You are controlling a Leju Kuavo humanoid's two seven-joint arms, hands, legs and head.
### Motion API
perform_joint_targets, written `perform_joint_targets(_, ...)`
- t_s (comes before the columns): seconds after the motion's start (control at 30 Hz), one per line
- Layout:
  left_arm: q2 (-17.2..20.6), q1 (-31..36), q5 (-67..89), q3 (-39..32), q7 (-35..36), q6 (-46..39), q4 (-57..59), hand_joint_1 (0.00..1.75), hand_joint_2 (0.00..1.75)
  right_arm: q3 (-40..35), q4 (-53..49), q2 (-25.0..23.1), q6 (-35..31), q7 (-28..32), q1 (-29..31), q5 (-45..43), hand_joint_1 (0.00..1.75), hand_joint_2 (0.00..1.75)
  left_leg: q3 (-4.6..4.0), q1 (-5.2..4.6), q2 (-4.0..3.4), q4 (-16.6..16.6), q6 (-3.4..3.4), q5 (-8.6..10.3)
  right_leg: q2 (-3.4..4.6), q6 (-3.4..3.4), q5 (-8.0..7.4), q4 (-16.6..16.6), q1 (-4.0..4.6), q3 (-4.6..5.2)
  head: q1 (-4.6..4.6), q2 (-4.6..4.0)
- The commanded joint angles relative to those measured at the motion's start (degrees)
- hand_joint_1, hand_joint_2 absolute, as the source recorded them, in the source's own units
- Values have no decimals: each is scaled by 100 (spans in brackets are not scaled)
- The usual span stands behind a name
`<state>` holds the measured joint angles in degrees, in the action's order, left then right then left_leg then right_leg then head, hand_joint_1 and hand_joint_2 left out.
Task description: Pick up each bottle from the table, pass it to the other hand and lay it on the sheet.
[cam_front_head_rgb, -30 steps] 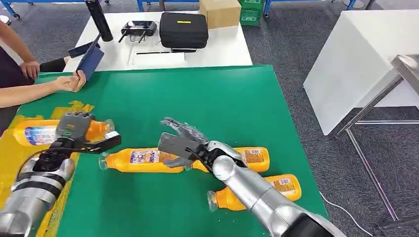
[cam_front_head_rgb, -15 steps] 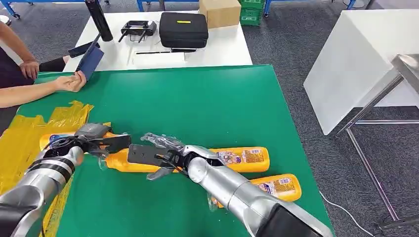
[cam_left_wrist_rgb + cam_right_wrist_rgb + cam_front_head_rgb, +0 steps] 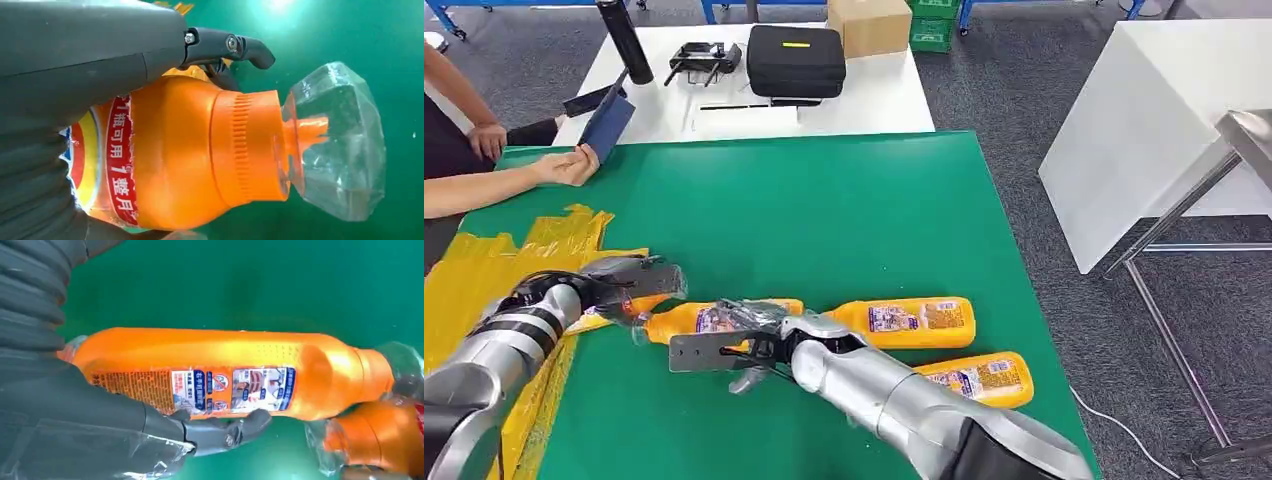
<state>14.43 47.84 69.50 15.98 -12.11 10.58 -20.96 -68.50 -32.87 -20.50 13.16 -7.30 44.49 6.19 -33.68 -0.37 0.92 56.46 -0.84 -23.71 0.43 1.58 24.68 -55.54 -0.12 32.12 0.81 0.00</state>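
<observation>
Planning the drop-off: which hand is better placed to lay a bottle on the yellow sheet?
Left. The left hand grips a bottle beside the yellow sheet; the right hand is mid-table.

We count four orange bottles: one in the left hand, seen as the held bottle; one under the right hand, the middle bottle; one labelled bottle lying past it; one near-edge bottle; each of the two bottles seen close by the wrist cameras wears one clear cap. We count one yellow sheet; one green bench; one white bench carrying one black case, one cardboard box, one black flask, one controller; one person, two arms.
</observation>
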Motion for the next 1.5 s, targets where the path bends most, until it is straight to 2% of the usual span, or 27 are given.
perform_joint_targets(0.03,-9,240,-12,101,-9,65,423,0,175,-587,457,50,33,-51,253,-4,0,175,2,5,-1,6,9,0,-7,-2,2,-2,5,-7,0,0)
perform_joint_targets(0.13,-12,275,-110,116,-44,132,440,0,175,-944,542,50,92,-343,302,315,0,175,1,5,0,4,10,2,-8,-2,1,0,5,-7,0,0)
perform_joint_targets(0.2,45,278,-291,88,-142,207,413,0,175,-1373,670,50,-296,-640,267,917,0,175,3,4,2,4,11,2,-9,-2,2,0,4,-9,0,0)
perform_joint_targets(0.4,486,-34,-1138,-187,-519,106,82,0,175,-1845,915,50,-592,-1225,48,2393,0,175,12,5,-15,-3,10,-1,8,-3,-2,7,6,-13,4,0)
perform_joint_targets(0.6,837,-455,-1952,-295,-692,-81,-379,0,175,-1557,1027,50,-211,-1287,-93,3254,0,175,20,9,-17,-2,16,-2,4,-6,2,6,9,-20,0,0)
perform_joint_targets(0.9,812,-718,-2691,-365,-729,-381,-730,0,175,-1186,1245,50,116,-1235,-291,3964,0,175,19,10,3,-1,16,8,-24,-6,2,5,8,-20,-2,0)
perform_joint_targets(1.13,761,-585,-2888,-257,-755,-391,-720,0,175,-727,1535,50,427,-990,-462,3979,0,175,14,13,16,3,19,13,-30,-8,-2,5,11,-21,-7,0)
perform_joint_targets(1.17,740,-545,-2892,-240,-752,-402,-714,0,175,-669,1573,50,477,-969,-474,3956,5,175,17,11,16,0,18,16,-29,-8,-3,8,10,-25,-4,0)
perform_joint_targets(1.2,700,-493,-2934,-244,-749,-402,-703,0,175,-509,1582,62,412,-940,-493,3873,175,175,17,14,20,-1,19,18,-34,-19,-11,12,12,-27,-7,0)
perform_joint_targets(1.3,607,-529,-3216,-453,-817,-483,-852,0,175,40,1580,86,209,-931,-485,3516,175,175,17,13,33,2,17,21,-46,-20,-10,9,12,-28,-7,0)
perform_joint_targets(1.43,514,-612,-3448,-611,-807,-520,-1076,0,175,378,1559,117,207,-861,-436,3307,175,175,31,8,28,-2,15,26,-38,-21,-15,10,8,-20,-7,0)
perform_joint_targets(1.5,363,-847,-4005,-1003,-1007,-446,-1481,0,175,839,1514,183,107,-709,-401,2993,175,175,28,8,28,0,18,27,-41,-23,-16,9,9,-12,-7,0)
